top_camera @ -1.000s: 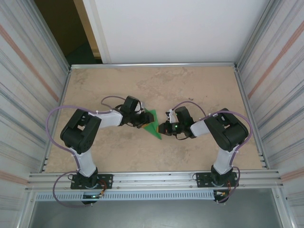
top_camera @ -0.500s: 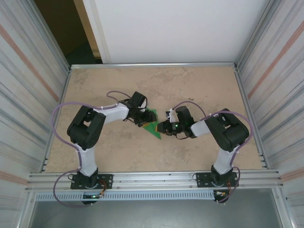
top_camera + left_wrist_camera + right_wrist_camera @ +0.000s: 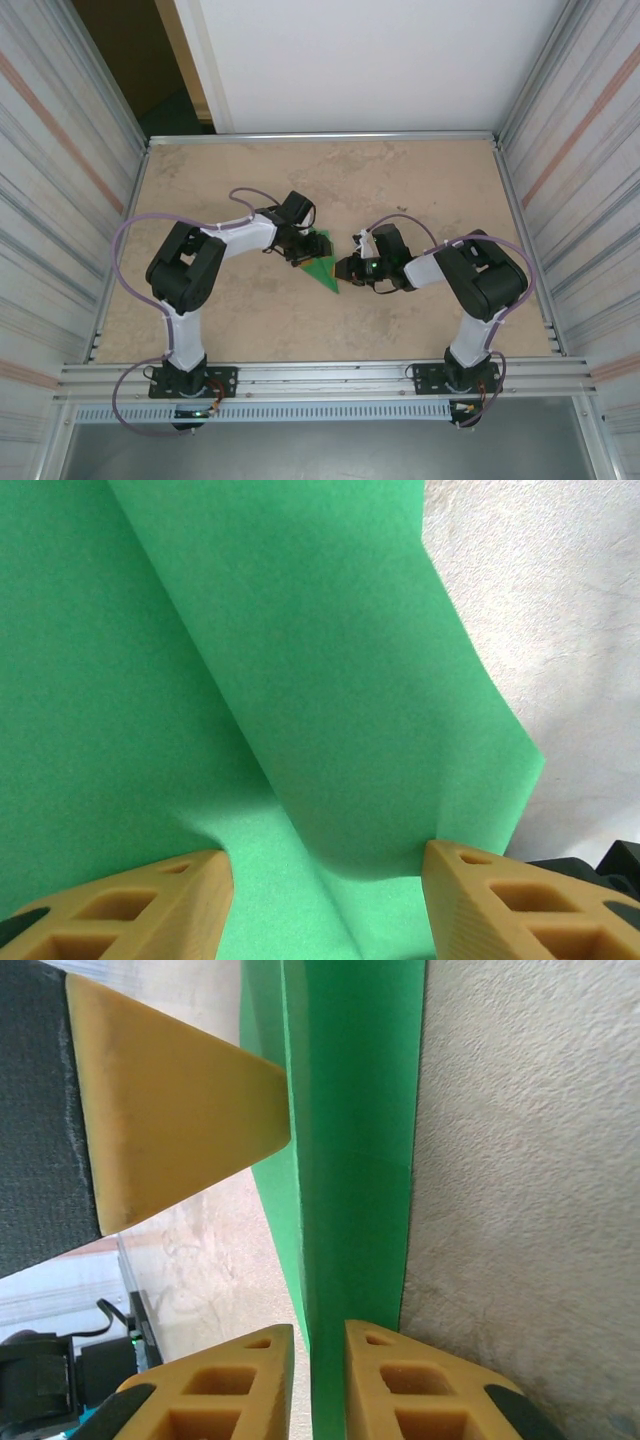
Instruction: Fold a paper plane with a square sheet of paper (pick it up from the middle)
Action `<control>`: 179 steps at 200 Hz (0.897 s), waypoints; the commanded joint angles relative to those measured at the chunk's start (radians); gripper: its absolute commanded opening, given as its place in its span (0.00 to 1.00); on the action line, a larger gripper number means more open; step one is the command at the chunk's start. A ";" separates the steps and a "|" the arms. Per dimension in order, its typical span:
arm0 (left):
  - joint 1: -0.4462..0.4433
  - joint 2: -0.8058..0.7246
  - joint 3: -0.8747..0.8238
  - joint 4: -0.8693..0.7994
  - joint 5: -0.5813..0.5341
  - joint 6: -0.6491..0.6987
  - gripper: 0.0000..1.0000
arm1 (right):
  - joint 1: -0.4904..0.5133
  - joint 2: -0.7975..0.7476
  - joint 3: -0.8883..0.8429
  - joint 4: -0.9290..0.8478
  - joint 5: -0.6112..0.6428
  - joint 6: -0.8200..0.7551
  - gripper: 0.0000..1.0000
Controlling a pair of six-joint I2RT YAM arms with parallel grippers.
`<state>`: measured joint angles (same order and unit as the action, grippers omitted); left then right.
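The square sheet of paper [image 3: 325, 270] is a creased bright green wedge lying mid-table between both arms. My left gripper [image 3: 310, 246] rests on its upper part. In the left wrist view that gripper [image 3: 327, 880] is open, its tan fingertips [image 3: 150, 900] set wide on the paper [image 3: 250, 680], with a raised flap bulging between them. My right gripper [image 3: 345, 270] is at the wedge's right side. In the right wrist view its jaws [image 3: 320, 1360] stand a narrow gap apart around the paper's folded edge [image 3: 350, 1110]. A left-gripper finger [image 3: 170, 1100] shows just beyond.
The tan table [image 3: 400, 190] is boxed in by ribbed metal walls left and right and a white panel at the back. A dark opening [image 3: 130, 70] lies at the far left corner. A metal rail [image 3: 320, 375] runs along the near edge.
My left arm has shifted a little, keeping its gripper onto the paper. The right gripper has stayed at the wedge's right side, its jaws loosened slightly.
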<state>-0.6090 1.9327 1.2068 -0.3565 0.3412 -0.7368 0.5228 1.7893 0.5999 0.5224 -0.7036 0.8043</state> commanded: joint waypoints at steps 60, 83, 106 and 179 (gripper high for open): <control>-0.005 0.070 -0.053 -0.132 -0.081 -0.004 0.56 | -0.004 0.084 0.035 -0.094 -0.007 0.009 0.11; -0.004 0.050 -0.053 -0.115 -0.071 -0.003 0.55 | -0.006 0.095 0.046 -0.110 -0.012 0.006 0.09; -0.006 0.023 -0.046 -0.089 -0.051 0.003 0.53 | -0.005 0.104 0.060 -0.144 -0.014 -0.007 0.09; 0.013 -0.122 -0.025 -0.005 0.001 0.014 0.54 | -0.006 0.126 0.108 -0.282 0.013 -0.054 0.09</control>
<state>-0.6086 1.8999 1.1988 -0.3504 0.3462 -0.7361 0.5030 1.8473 0.7059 0.3492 -0.7719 0.7971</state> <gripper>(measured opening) 0.538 0.088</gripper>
